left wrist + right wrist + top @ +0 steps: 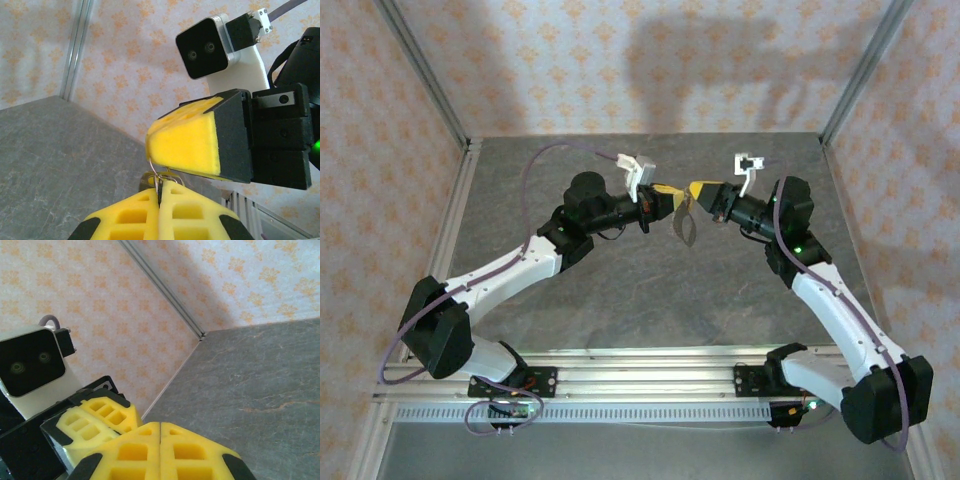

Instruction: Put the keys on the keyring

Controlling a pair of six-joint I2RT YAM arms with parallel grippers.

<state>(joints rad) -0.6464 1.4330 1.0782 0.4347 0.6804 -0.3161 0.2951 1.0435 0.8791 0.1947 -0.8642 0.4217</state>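
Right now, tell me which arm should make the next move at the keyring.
Right, probably. The left gripper is shut on the keyring wire, steadying it mid-air; the right gripper, also shut, sits tip-to-tip against it and can work there.

Your table (620, 300) was grey and veined like stone, with a metal rail (640, 385) along its near edge, bearing the left arm's base (515, 380) and right arm's base (765, 378).

The left gripper (160, 192) and right gripper (160, 427) are bright yellow at the tips and black behind. Between them is pale silvery wire, possibly the keyring (161, 175). Below them the table (260, 380) is mottled grey. Behind them the wall (100, 295) is cream with orange floral motifs.
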